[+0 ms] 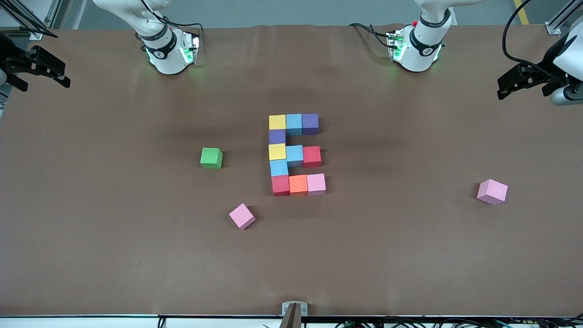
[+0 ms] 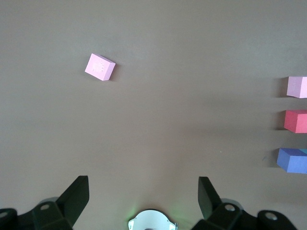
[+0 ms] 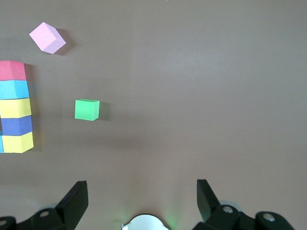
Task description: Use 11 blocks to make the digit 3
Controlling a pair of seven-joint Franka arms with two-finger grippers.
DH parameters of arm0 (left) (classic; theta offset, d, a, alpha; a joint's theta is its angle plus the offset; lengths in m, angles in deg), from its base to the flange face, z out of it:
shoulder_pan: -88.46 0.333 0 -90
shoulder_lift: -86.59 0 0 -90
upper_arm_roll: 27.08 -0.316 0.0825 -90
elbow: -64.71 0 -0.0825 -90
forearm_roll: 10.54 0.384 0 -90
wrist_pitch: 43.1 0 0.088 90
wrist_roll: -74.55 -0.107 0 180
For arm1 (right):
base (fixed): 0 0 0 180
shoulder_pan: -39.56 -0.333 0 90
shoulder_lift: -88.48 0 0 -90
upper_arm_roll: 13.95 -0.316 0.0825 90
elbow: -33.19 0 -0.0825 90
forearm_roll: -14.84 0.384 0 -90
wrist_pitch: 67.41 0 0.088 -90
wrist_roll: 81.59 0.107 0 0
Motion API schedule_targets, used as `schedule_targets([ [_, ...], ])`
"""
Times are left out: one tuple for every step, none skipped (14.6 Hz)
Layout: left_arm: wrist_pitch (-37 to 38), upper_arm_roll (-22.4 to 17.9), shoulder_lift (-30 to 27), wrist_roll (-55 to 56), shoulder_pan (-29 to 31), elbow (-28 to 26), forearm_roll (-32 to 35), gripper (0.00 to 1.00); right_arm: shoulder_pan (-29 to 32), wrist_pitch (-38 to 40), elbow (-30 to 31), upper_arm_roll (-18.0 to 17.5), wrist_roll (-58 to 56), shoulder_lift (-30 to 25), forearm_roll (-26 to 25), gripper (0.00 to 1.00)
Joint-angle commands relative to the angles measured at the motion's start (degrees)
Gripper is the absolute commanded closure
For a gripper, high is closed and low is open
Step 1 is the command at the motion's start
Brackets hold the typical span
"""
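**Digit 3 complete mid-worktop, both hands wide and well away**

The digit 3 (image 1: 296,155) lies at the middle of the worktop (image 1: 410,255), eleven blocks touching, reading as an "E" from the front camera. Its bar farthest from the camera runs yellow, blue, purple; the middle bar yellow, blue, red; the nearest bar red, orange, pink. A purple and a blue block join the bars on the side toward the right arm's end.

The left hand (image 1: 512,84) hangs released, fingers (image 2: 76,194) spread and holding nothing, over the left arm's end of the worktop, well apart from the digit. The right hand (image 1: 45,68) waits likewise released and empty over the opposite end.

A green cube (image 1: 211,158) sits beside the digit toward the right arm's end. One loose pink cube (image 1: 242,216) lies near the digit, nearer the camera; another pink one (image 1: 492,192) lies toward the left arm's end.
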Motion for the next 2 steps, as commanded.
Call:
schedule_targets([
  [0.0,0.1,0.5,-0.7,0.0,1.2,0.3,0.0,0.0,-0.1,1.4,-0.1,-0.3,-1.4,-0.1,0.0],
  [0.1,0.1,0.5,-1.0,0.1,1.1,0.3,0.0,0.0,-0.1,1.4,-0.1,-0.3,-1.5,-0.1,0.0],
])
